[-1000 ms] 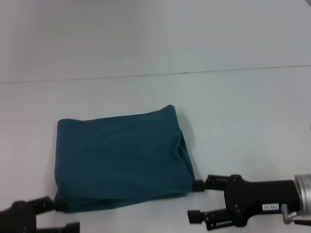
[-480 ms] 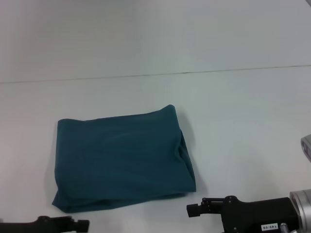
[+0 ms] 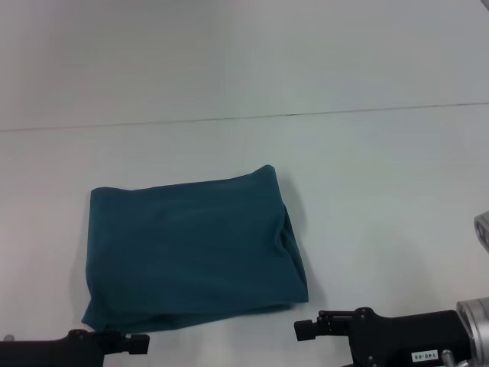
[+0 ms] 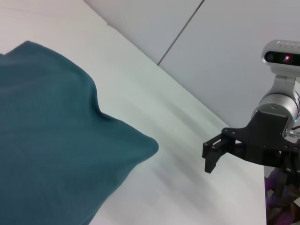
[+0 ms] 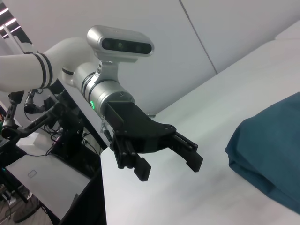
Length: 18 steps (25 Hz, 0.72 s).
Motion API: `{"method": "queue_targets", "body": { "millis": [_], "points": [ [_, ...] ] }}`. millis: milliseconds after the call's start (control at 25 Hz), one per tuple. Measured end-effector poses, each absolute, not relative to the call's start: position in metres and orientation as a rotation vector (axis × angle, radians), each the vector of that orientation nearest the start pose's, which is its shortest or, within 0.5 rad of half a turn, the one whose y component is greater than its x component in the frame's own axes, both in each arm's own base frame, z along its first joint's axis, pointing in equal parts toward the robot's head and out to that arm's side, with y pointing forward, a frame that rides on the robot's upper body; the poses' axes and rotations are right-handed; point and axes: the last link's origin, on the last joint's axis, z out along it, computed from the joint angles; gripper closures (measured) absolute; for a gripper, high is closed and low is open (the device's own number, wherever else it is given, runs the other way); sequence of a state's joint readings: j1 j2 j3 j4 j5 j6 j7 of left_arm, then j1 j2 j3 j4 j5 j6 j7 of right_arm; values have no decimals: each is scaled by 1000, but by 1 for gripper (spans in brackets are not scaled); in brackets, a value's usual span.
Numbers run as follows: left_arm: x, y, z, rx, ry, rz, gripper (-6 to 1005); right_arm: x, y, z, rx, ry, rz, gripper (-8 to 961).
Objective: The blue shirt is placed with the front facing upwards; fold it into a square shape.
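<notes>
The blue shirt [image 3: 191,245] lies folded into a rough rectangle on the white table, its plain teal side up and no print showing. In the head view my left gripper [image 3: 134,348] sits just off the shirt's near left corner, clear of the cloth. My right gripper [image 3: 306,336] hovers off the near right corner, also clear. The right wrist view shows the left gripper [image 5: 168,164] open and empty beside a shirt corner [image 5: 272,145]. From the left wrist camera, the right gripper [image 4: 216,149] is open past the shirt's pointed corner [image 4: 47,140].
The white table [image 3: 367,191] runs wide around the shirt, with a thin dark seam [image 3: 244,118] crossing it behind. Off the table's left end stand a dark stand and cables [image 5: 56,126].
Both grippers have drawn back from the shirt's near corners toward the near table edge. The shirt has stayed in place.
</notes>
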<state>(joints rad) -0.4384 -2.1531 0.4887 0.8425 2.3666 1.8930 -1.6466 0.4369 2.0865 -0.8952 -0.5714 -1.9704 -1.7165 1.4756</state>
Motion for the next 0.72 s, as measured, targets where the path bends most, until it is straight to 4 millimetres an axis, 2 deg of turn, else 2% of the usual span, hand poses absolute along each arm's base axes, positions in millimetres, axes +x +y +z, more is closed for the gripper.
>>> {"method": "queue_targets", "body": {
  "millis": [720],
  "points": [
    [-283, 262, 8, -2840, -1122, -679, 80, 268, 264, -36, -2972, 937, 798, 8]
  ]
}}
